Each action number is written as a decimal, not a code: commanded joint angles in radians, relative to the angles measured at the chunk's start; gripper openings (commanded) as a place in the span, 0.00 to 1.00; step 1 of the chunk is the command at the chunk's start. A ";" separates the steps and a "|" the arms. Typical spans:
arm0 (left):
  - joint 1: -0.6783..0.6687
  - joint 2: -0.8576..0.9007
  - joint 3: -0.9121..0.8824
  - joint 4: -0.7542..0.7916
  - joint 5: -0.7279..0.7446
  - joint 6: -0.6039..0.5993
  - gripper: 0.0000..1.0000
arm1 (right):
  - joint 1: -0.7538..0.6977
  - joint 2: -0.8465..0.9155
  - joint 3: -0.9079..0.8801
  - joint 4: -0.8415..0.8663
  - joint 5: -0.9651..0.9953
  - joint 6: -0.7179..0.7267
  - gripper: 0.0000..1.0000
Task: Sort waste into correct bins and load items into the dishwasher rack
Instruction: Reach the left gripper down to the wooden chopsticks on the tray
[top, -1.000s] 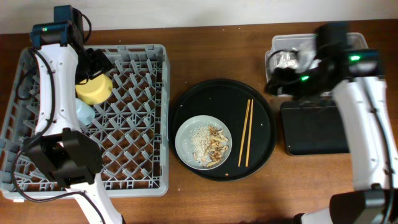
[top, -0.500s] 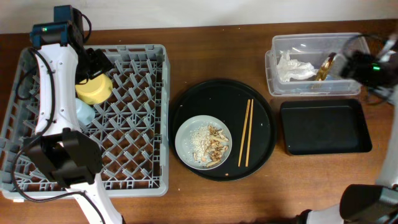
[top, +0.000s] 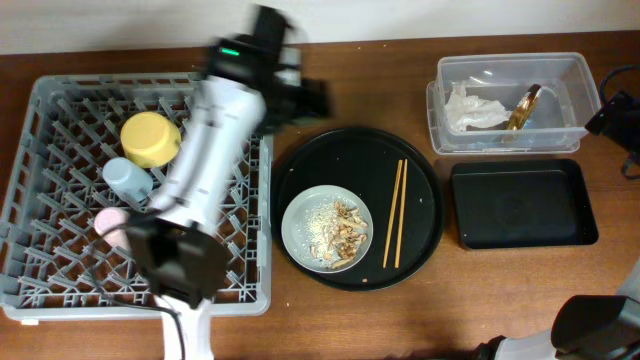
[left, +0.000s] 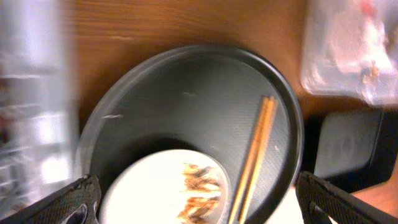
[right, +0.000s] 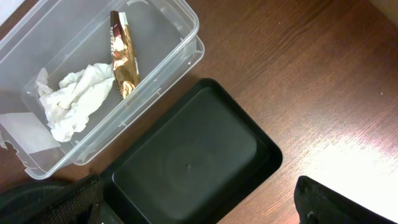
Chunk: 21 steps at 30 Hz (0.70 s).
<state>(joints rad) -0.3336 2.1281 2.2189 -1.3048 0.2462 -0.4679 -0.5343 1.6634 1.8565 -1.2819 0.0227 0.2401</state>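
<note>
The grey dishwasher rack (top: 232, 262) holds the yellow bowl (top: 150, 139), the light-blue cup (top: 128, 178) and the pink cup (top: 111, 222). The pale grey plate (top: 296, 222) with rice and brown scraps (top: 336, 232) sits on the round black tray (top: 340, 160), beside the chopsticks (top: 396, 213). My left gripper (top: 306, 98) hovers open and empty above the round tray's far edge. The clear tub (top: 440, 72) holds the white napkin (right: 74, 99) and the gold-brown wrapper (right: 123, 59). My right gripper (right: 199, 205) is open and empty at the table's right edge.
The right arm (top: 614, 108) sits at the table's right edge, beside the tub. The black rectangular tray (top: 520, 205) lies in front of the tub. Bare wooden table shows between the rack, the round tray and the bins.
My left arm has swung right, from beside the yellow bowl in the rack to the round tray's far edge. My right arm has pulled back from the tub to the right edge.
</note>
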 joint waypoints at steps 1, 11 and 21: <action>-0.264 0.005 0.003 0.038 -0.198 0.041 0.99 | -0.003 -0.006 0.016 -0.001 0.013 0.011 0.99; -0.614 0.189 0.003 0.194 -0.407 0.042 0.68 | -0.003 -0.006 0.016 -0.001 0.013 0.011 0.99; -0.648 0.303 0.003 0.210 -0.409 -0.063 0.19 | -0.003 -0.006 0.016 -0.001 0.013 0.011 0.99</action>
<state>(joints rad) -0.9791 2.3714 2.2181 -1.1011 -0.1577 -0.4728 -0.5343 1.6634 1.8565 -1.2823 0.0227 0.2401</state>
